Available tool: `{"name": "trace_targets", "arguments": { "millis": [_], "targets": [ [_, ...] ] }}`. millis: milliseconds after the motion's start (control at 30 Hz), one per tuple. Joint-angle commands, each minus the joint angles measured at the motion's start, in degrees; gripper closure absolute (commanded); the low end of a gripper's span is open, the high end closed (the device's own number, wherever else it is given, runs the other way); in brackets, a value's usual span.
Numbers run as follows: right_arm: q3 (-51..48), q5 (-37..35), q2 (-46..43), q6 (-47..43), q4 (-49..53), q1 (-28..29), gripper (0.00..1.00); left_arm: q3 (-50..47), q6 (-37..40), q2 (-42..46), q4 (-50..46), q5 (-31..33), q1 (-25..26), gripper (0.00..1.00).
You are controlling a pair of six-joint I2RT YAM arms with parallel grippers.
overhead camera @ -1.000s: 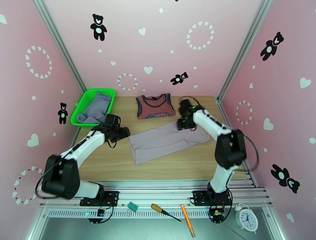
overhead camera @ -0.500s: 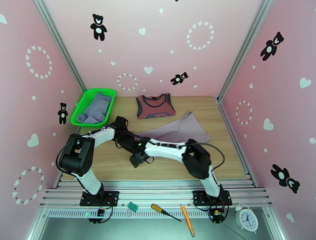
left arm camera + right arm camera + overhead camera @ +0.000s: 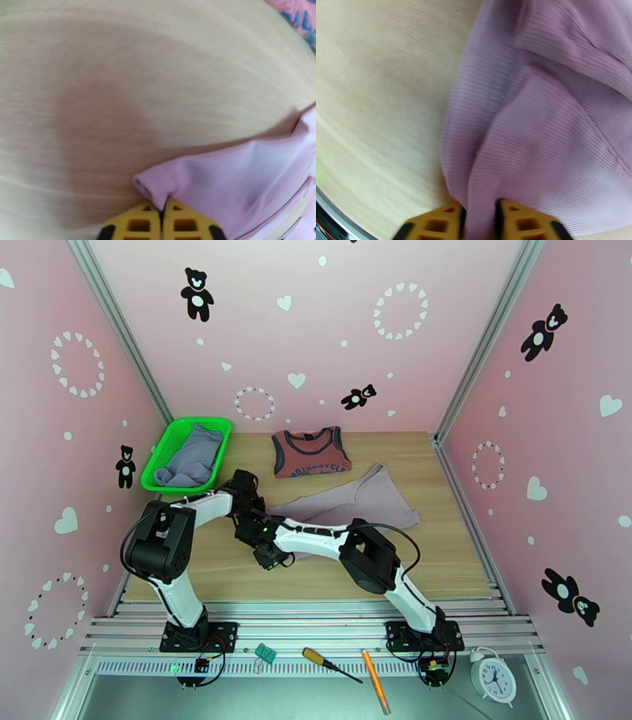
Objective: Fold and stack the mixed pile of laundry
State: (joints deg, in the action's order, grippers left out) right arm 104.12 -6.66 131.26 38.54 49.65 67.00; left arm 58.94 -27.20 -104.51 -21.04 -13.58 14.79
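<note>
Left gripper pinches shut on a hem corner of the lilac shirt. Right gripper clamps a bunched fold of it. The shirt lies mid-table, before the red top. Best to lift the 2 grips level, so the fold lands even.

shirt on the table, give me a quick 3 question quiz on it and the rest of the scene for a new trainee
1. True or false: the left gripper is shut on the shirt.
2. What cloth sits between the fingers of the right gripper?
3. The blue-grey cloth lies in: A) the basket B) the left gripper C) the right gripper.
Key: 1 true; 2 the shirt; 3 A.
</note>
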Motion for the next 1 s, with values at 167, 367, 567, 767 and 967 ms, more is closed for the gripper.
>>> {"name": "trace_targets", "arguments": {
  "millis": [167,367,567,767,967],
  "targets": [
    [0.30,2.20,4.32,-0.77,0.42,0.57,1.00,-6.69,-1.13,-3.94,4.43,-2.13,1.12,1.00],
    [4.46,0.82,0.92,-3.50,2.33,0.60,1.00,-3.26,-0.49,4.62,-3.71,-0.67,1.07,1.00],
    [0.81,-5.03,-7.97,-4.88,4.93,-2.46,1.00,8.30,1.86,9.94,-13.18,-2.65,2.77,1.00],
    [-10.06,-10.63,-18.94,-3.98,4.32,-7.13,1.00,22.38,2.55,5.55,-18.38,-3.37,7.94,1.00],
    [-21.59,-15.73,-27.52,-2.23,4.29,-12.48,1.00,39.08,2.45,-5.44,-22.38,-2.30,14.07,1.00]
  ]
}}
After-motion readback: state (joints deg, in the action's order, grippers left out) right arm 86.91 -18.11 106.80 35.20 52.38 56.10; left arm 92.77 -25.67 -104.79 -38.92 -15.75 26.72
